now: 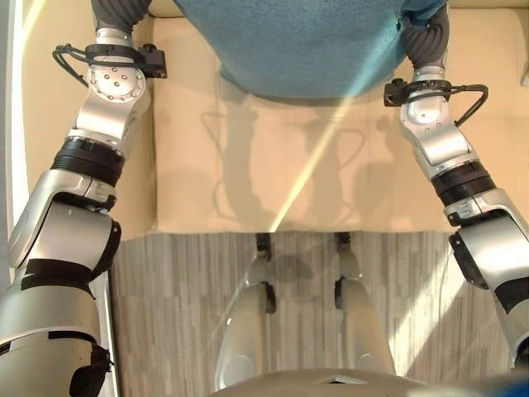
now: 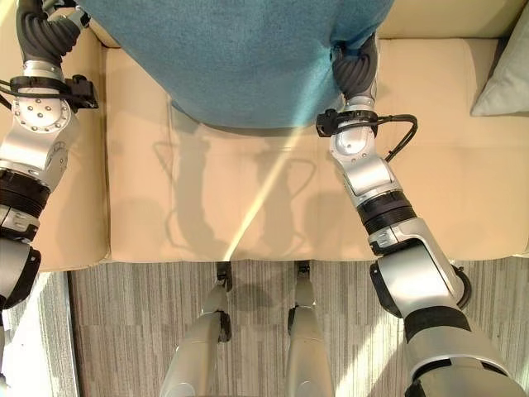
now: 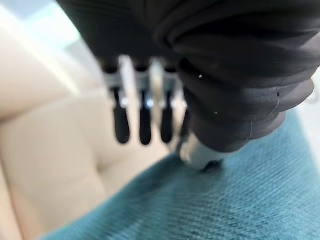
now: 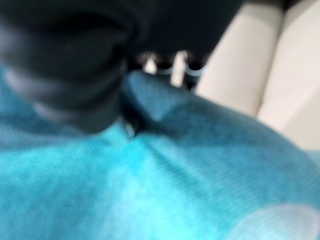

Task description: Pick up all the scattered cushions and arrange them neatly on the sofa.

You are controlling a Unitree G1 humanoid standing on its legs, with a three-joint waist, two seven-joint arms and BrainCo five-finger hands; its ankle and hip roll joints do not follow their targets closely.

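Cushion first: a large teal knitted-fabric cushion (image 2: 240,58) is carried between both arms above the seat of the cream upholstered sofa (image 2: 248,198), toward its backrest. The left robot hand (image 3: 142,112) lies along the cushion's edge nearest the sofa's arm, its fingers straight and hanging clear of the fabric, with only the thumb side seeming to touch the weave. The right robot hand (image 4: 165,62) presses into the opposite edge, where the fabric bunches round it; whether its fingers curl in I cannot tell. To place it well, I judge both hands should keep even inward pressure, lower the cushion level until it meets the seat, and lean it upright against the backrest, well apart from the pale grey cushion (image 2: 504,78) at the sofa's far end.
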